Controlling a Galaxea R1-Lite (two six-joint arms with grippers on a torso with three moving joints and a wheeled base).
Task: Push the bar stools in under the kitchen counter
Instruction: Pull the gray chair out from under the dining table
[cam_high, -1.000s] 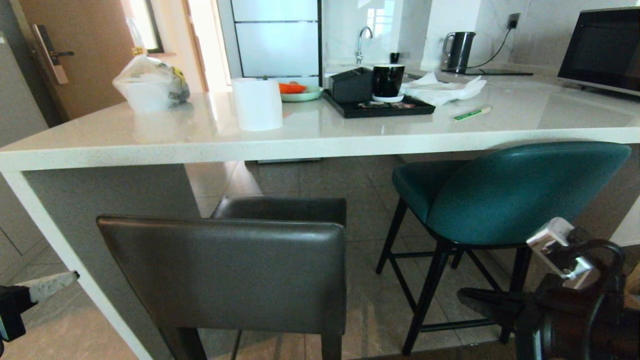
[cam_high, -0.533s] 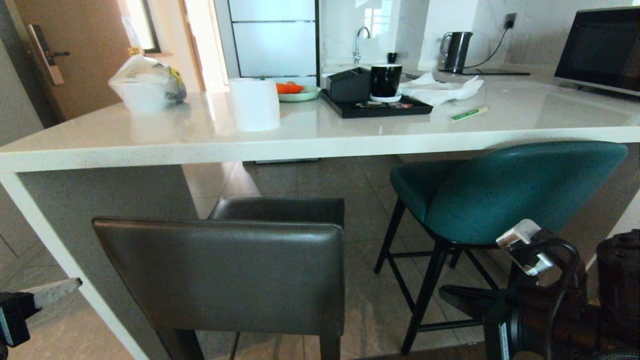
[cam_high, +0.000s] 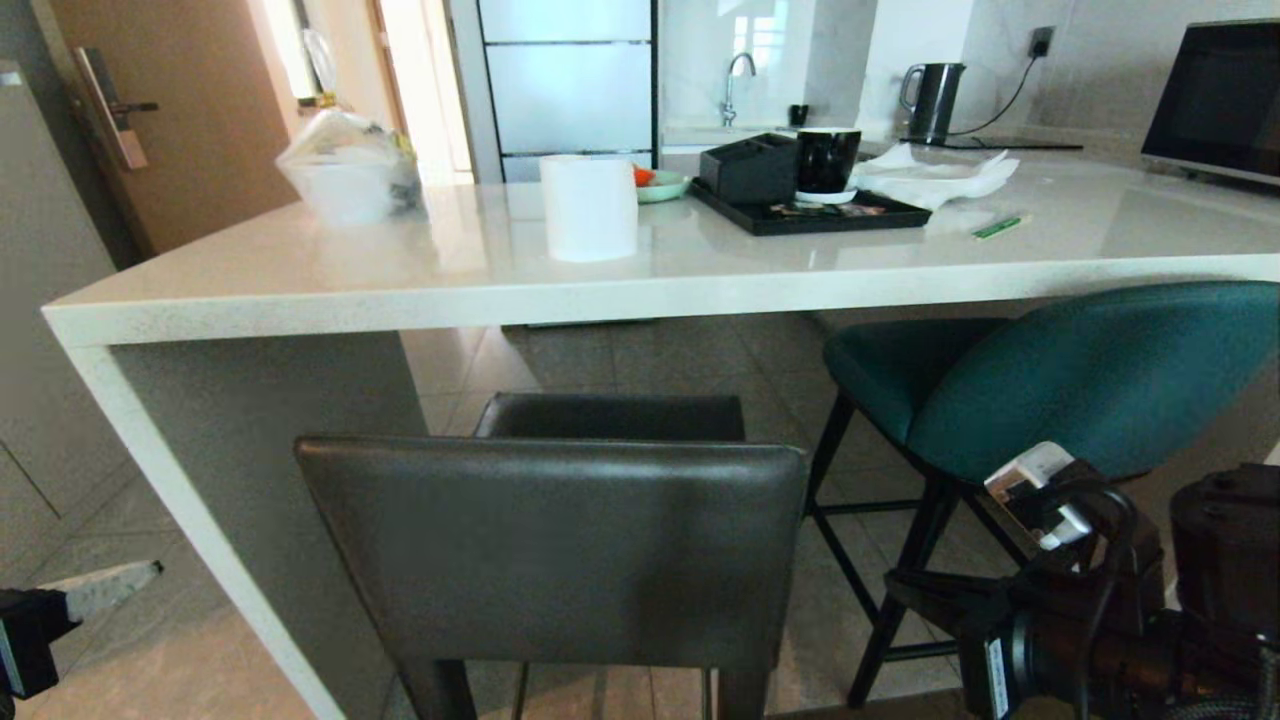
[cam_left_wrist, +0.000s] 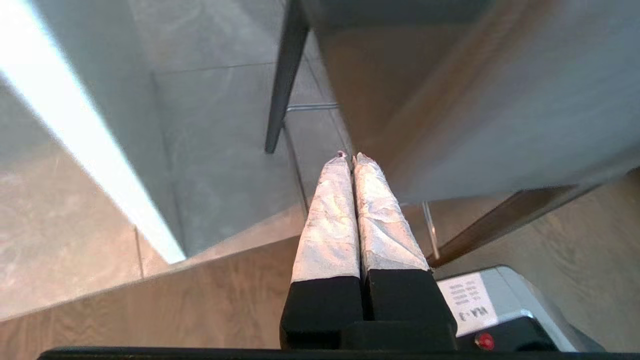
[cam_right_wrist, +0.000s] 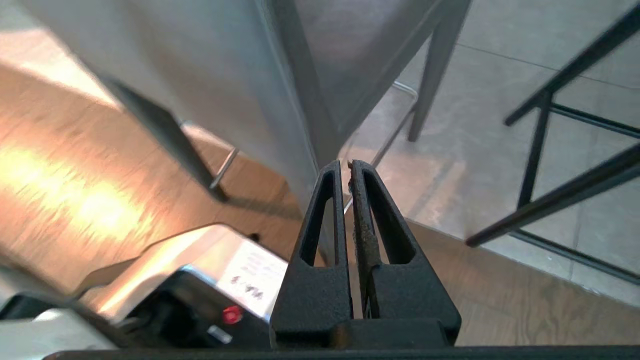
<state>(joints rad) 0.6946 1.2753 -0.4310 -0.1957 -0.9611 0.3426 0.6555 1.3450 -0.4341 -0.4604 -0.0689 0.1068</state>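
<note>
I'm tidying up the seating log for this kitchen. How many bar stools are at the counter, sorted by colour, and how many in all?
Teal bar stool: 1
Dark grey bar stool: 1
Total: 2, both at the kitchen counter

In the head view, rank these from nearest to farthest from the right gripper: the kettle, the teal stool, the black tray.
From the right gripper, low on the right:
1. teal stool, just above it
2. black tray, on the counter
3. kettle, by the back wall
</note>
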